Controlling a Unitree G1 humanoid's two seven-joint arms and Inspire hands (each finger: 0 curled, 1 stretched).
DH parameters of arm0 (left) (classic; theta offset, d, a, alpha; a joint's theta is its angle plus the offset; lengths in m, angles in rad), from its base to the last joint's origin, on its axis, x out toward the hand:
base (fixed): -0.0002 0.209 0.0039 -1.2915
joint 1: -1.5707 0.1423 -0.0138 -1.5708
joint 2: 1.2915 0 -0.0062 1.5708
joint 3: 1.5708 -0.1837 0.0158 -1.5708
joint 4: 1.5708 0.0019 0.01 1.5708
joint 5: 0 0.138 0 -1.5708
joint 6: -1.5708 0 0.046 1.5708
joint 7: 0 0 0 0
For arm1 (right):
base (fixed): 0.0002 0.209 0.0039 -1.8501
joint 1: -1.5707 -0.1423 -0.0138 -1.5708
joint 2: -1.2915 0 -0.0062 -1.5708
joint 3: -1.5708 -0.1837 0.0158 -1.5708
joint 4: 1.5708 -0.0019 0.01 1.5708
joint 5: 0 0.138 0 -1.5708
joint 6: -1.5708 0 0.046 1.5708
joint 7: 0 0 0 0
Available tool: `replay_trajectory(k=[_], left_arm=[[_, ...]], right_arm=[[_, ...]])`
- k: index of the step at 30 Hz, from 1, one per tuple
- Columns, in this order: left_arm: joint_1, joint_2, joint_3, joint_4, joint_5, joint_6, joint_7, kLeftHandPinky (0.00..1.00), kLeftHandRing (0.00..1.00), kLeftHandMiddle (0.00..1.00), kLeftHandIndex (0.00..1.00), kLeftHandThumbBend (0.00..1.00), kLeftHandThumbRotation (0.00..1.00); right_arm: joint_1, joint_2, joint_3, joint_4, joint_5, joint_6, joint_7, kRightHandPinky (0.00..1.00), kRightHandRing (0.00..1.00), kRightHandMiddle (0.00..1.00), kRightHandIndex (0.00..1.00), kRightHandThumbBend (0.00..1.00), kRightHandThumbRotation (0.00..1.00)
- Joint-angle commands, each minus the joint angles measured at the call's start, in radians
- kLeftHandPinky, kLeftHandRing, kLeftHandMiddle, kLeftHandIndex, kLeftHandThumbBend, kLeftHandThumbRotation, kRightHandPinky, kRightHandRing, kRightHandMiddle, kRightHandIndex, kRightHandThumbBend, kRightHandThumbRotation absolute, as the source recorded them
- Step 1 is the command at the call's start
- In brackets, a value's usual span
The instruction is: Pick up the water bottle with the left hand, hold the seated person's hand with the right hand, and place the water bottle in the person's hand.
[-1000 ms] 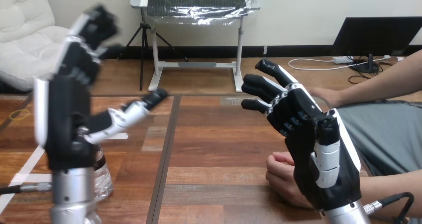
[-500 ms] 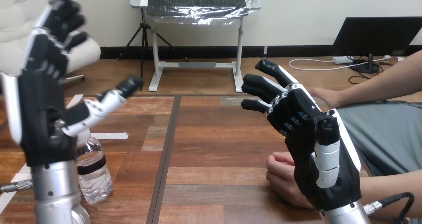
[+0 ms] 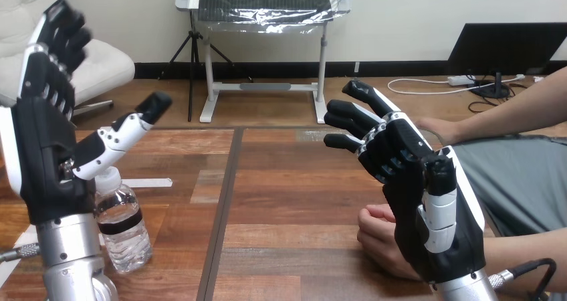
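Spread wide just left of the upright bottle [image 3: 122, 221], the left hand [image 3: 47, 154] could tip it when closing in; the right hand [image 3: 414, 180] is likewise spread.

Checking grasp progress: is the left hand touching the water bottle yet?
Cannot tell: in the head view the open left hand overlaps the water bottle in outline, showing neither gap nor contact plainly.

No text, numbers or signs legible. Lower left of frame: water bottle [image 3: 124, 231] carries a dark label band round its middle; any print there too small to read.
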State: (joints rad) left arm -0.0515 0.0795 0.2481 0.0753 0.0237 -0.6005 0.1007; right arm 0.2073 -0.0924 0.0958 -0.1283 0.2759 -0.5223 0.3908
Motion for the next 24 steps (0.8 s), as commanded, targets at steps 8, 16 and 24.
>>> replay_trajectory(k=[8, 16, 24], left_arm=[[-0.059, 0.035, 0.000, 0.069, 0.056, 0.072, 0.037, 0.98, 0.94, 0.92, 0.92, 0.92, 0.32], [-0.075, 0.049, -0.005, 0.126, 0.075, 0.090, 0.057, 0.99, 0.96, 0.94, 0.94, 0.89, 0.35], [-0.100, 0.055, -0.010, 0.189, 0.088, 0.097, 0.077, 1.00, 0.97, 0.94, 0.94, 0.89, 0.35]], right_arm=[[-0.041, -0.007, -0.014, -0.028, 0.020, 0.003, 0.011, 0.76, 0.83, 0.83, 0.88, 0.75, 1.00], [-0.039, -0.007, -0.017, -0.030, 0.018, 0.003, 0.014, 0.76, 0.83, 0.83, 0.88, 0.76, 1.00], [-0.039, -0.008, -0.019, -0.027, 0.014, -0.001, 0.014, 0.76, 0.83, 0.83, 0.87, 0.76, 1.00]])
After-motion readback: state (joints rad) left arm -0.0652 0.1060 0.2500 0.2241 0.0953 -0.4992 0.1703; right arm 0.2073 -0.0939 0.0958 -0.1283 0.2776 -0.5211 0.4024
